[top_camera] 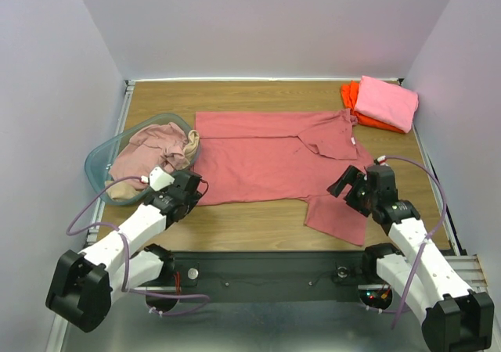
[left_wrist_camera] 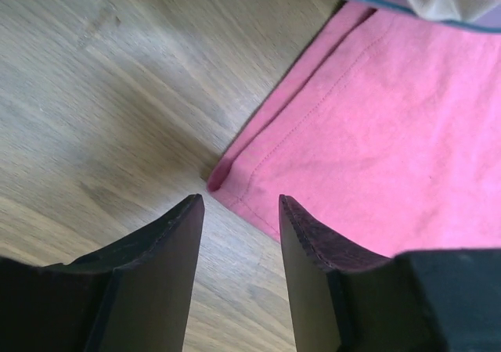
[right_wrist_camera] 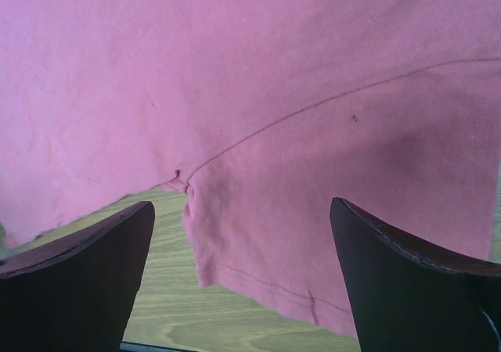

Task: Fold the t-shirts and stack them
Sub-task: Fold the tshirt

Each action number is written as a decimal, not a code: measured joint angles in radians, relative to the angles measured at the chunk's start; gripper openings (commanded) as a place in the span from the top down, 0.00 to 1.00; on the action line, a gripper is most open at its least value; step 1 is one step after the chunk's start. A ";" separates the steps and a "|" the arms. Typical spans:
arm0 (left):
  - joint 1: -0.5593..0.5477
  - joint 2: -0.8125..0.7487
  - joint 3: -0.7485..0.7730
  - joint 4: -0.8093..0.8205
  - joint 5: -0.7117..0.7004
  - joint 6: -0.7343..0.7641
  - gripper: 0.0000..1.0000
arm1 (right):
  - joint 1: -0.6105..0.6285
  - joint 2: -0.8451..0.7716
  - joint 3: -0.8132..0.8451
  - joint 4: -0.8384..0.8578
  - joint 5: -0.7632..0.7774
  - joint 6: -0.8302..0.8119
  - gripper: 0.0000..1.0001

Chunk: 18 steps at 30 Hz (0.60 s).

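A large salmon-red t-shirt (top_camera: 270, 160) lies spread flat on the wooden table, its collar toward the right and part of the top layer turned over. My left gripper (top_camera: 194, 189) sits at the shirt's near left corner. In the left wrist view this gripper (left_wrist_camera: 241, 203) is open with the shirt's hem edge and bare wood between the fingers, and the hem corner (left_wrist_camera: 218, 181) lies just beyond the tips. My right gripper (top_camera: 351, 189) hovers over the near right sleeve (right_wrist_camera: 313, 180); in the right wrist view it (right_wrist_camera: 243, 211) is wide open and holds nothing. Folded bright pink (top_camera: 387, 100) and orange (top_camera: 350, 95) t-shirts are stacked at the back right.
A translucent blue-green basket (top_camera: 97, 163) at the left holds crumpled pale pink (top_camera: 153, 150) and beige (top_camera: 190, 142) shirts, and its rim touches the spread shirt's left edge. White walls enclose the table on three sides. Bare wood (top_camera: 250, 223) runs along the near edge.
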 measured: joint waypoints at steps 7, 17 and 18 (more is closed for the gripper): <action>0.052 0.054 -0.007 0.029 0.018 0.037 0.45 | 0.000 -0.009 0.000 -0.011 0.000 0.000 0.00; 0.058 0.179 0.010 0.111 0.019 0.075 0.56 | 0.000 -0.015 0.000 -0.012 0.000 0.003 0.00; 0.060 0.188 0.012 0.123 0.024 0.080 0.66 | 0.000 -0.019 0.000 -0.013 0.000 0.006 0.00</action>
